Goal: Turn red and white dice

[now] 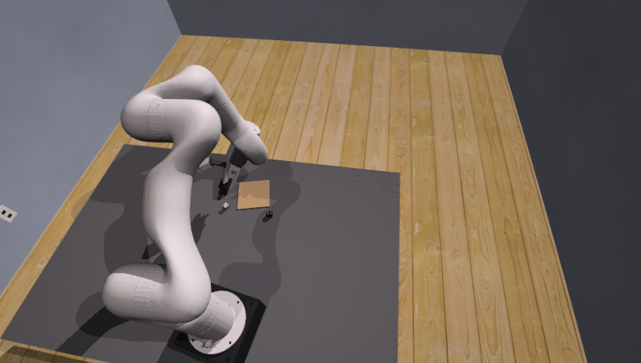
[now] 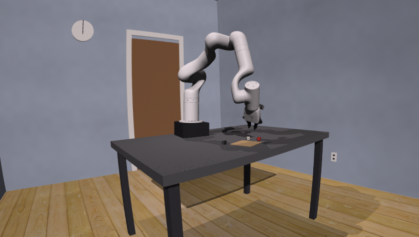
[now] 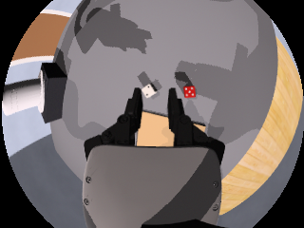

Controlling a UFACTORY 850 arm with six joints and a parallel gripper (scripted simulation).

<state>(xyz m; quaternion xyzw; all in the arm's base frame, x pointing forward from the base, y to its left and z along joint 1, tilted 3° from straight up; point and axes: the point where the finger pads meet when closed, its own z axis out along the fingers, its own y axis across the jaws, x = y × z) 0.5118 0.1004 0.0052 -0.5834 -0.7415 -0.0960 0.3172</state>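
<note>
The red die (image 2: 258,138) (image 3: 189,91) lies on the table beside the mat (image 1: 253,194) (image 2: 245,143) (image 3: 156,130); its upper face appears to show 5 in the wrist view. The white die (image 1: 225,205) (image 2: 248,138) (image 3: 149,90) lies on the table off the mat; its upper face seems to show 2. The black die (image 1: 269,214) (image 2: 224,142) lies off the mat's near edge in the top view; its upper face is too small to read. My gripper (image 1: 223,187) (image 2: 252,128) (image 3: 155,96) is partly open and empty, above the table. The white die appears below and between its fingertips in the wrist view.
The dark table (image 1: 332,252) (image 2: 176,155) carries the arm's black base (image 1: 256,310) (image 2: 191,129) (image 3: 55,92). The table's edge lies beyond the mat in the top view, with wooden floor outside it. Shadows of the arm fall around the dice.
</note>
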